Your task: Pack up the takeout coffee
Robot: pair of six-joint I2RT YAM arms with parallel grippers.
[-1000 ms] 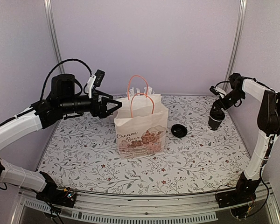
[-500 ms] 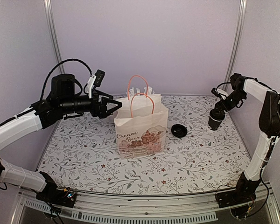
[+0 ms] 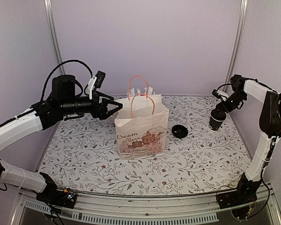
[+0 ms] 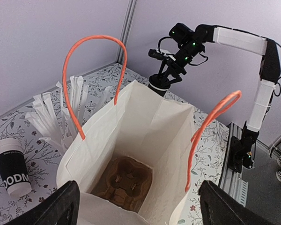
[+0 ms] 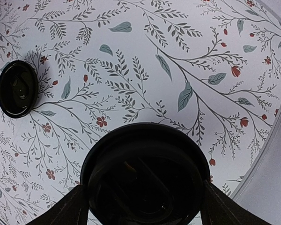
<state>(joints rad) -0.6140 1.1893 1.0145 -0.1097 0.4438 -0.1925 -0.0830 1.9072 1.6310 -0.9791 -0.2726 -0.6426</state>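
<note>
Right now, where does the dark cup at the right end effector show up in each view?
Top external: dark cup at far right, right of the paper bag.
Left wrist: dark cup upper centre, beyond the bag's far rim.
Right wrist: dark cup bottom centre, seen from above.
Shared landmark: floral table cover.

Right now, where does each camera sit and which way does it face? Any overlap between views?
Top external: above and behind the bases, facing down across the table at the paper bag; left arm and right arm both show.
Left wrist: over the bag, looking down into it at the cup carrier; own fingers at bottom corners.
Right wrist: directly over the takeout coffee, facing down; own fingers flank it.
Shared: right wrist and top external both show the loose lid on the table.
</note>
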